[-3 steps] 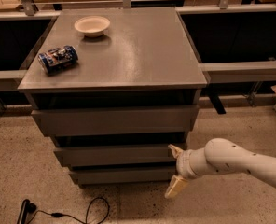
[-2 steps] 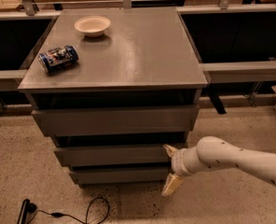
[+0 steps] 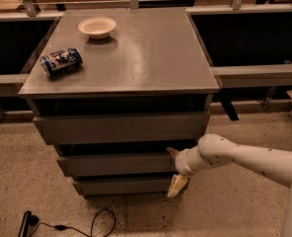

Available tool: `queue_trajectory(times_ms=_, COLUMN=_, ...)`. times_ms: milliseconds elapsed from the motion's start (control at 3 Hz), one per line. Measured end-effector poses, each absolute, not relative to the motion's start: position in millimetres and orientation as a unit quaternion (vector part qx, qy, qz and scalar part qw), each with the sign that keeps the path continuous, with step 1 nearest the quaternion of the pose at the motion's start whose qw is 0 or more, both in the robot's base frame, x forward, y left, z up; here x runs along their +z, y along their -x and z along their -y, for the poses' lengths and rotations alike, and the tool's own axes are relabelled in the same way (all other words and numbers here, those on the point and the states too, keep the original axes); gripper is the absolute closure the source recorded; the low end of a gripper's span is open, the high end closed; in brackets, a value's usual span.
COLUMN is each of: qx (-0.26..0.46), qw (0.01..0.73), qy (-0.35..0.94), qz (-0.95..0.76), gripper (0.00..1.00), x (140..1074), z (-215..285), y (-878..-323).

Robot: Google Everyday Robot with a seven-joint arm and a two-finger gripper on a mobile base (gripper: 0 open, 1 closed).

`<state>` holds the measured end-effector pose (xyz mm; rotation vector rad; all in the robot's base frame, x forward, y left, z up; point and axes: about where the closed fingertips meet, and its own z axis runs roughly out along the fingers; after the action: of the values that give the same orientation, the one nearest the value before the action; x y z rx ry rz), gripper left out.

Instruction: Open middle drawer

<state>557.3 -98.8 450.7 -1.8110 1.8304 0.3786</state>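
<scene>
Gripper (image 3: 172,174) at right end of the middle drawer (image 3: 114,165) front, fingers spread, one by the front's upper edge, one hanging below; nothing clasped. Drawer looks not yet drawn out. Judged: reach still under way, grip and pull remain.

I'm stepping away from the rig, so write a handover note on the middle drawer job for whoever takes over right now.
Claw: open, at the right end of the grey-brown flat-fronted middle drawer, one finger above its front, one below. Contact cannot be told.
Under way: the reach to the drawer.
Left: grip the front and pull; the drawer does not look drawn out yet.
</scene>
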Motion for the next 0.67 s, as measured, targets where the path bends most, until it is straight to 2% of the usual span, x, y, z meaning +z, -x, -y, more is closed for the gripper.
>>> queue_trajectory(times_ms=333, qx=0.143, qw=0.262, qy=0.672, qz=-0.678, gripper=0.0, x=443, z=98, y=-577)
queue_trajectory(times_ms=667, qx=0.147, qw=0.253, qy=0.668, qz=-0.684, gripper=0.18, x=430, z=100, y=-583)
